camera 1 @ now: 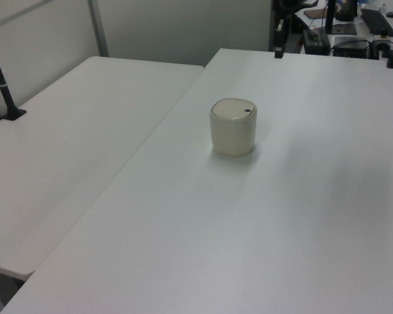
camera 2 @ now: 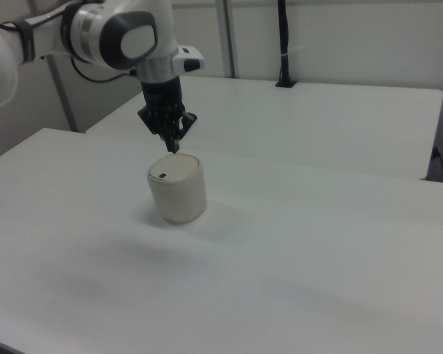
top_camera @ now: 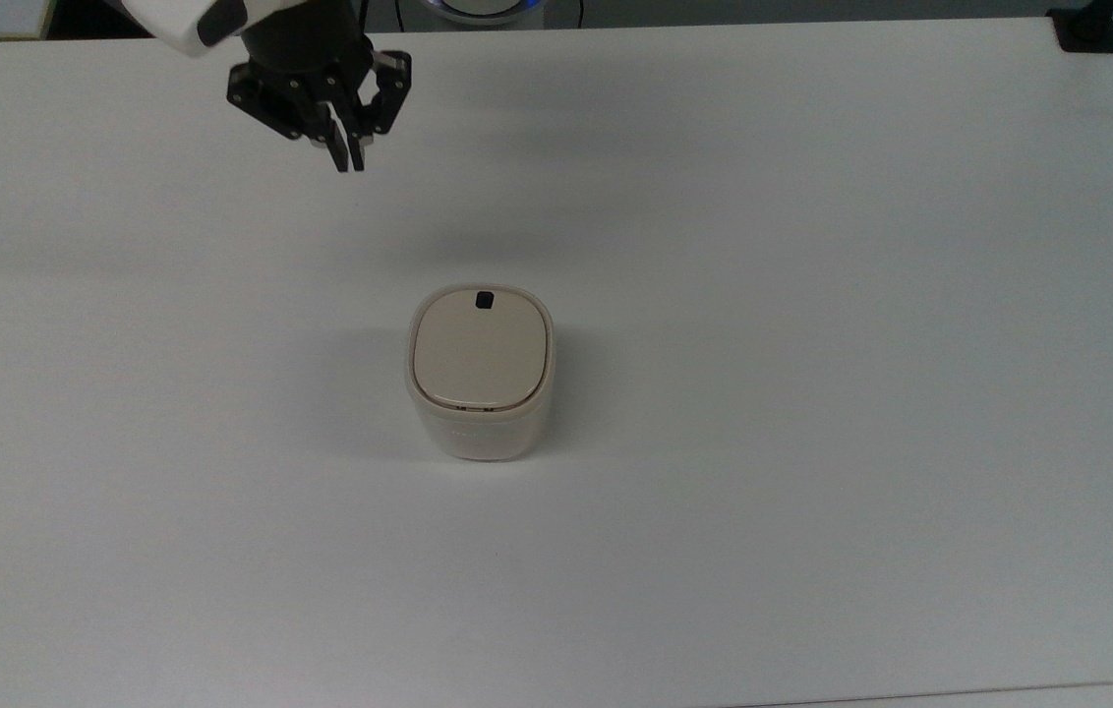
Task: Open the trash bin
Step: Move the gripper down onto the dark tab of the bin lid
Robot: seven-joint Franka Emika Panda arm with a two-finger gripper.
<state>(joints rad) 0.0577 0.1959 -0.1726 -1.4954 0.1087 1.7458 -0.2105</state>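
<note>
Gripper (top_camera: 352, 162) hangs empty, fingers nearly pinched together, over the far worktop (top_camera: 812, 295), with the bin (top_camera: 480, 372) mid-worktop, its black button (top_camera: 484, 300) on the lid's gripper-facing edge.

The trash bin (top_camera: 480, 372) stands alone mid-table (top_camera: 812, 393); bare tabletop rings it on every side; open air lies above its closed lid (top_camera: 481, 349).

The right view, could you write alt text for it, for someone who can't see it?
A small trash bin with its beige lid closed stands on a white table. A robot arm's black gripper, fingers shut, hangs in the air well beyond the bin, not over the lid.
</note>
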